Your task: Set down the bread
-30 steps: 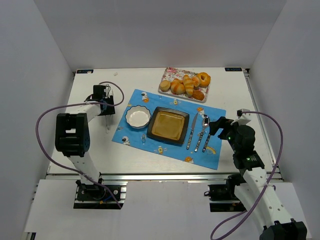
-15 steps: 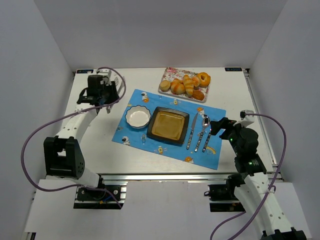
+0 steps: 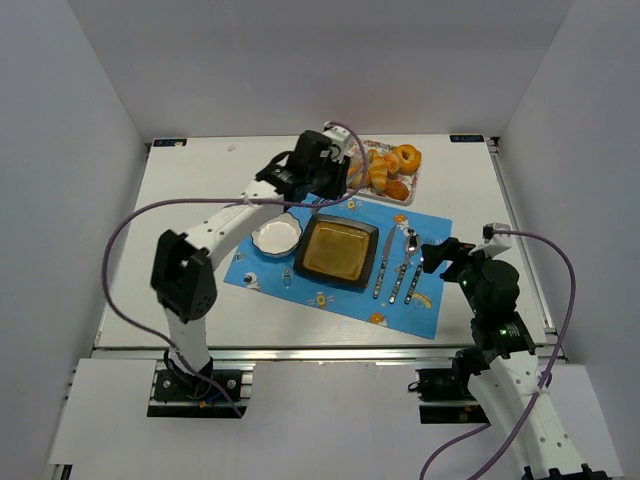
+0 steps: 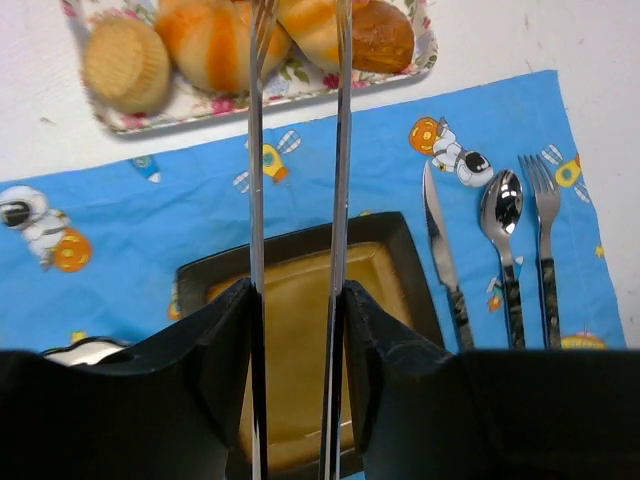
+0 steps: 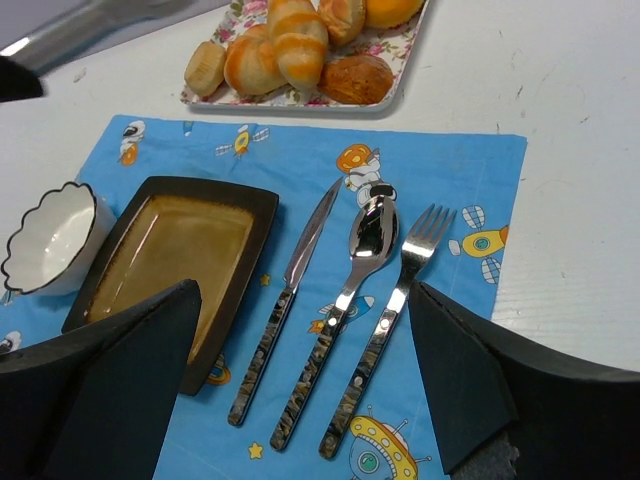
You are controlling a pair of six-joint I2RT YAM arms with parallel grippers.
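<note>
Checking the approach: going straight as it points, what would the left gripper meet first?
Probably the bread on the floral tray; the long tongs held in the left gripper frame that roll, though depth is unclear.

- I can read no words, numbers or brand names from any of my cameras.
- The blue placemat (image 3: 350,300) shows only cartoon astronauts, rockets and planets, with no lettering.
- Two small tags (image 3: 166,142) (image 3: 466,137) at the surface's (image 3: 200,300) far corners are too small to read.

The bread (image 5: 297,48) lies on the floral tray (image 5: 300,101), just beyond the blue placemat (image 5: 450,180).
</note>
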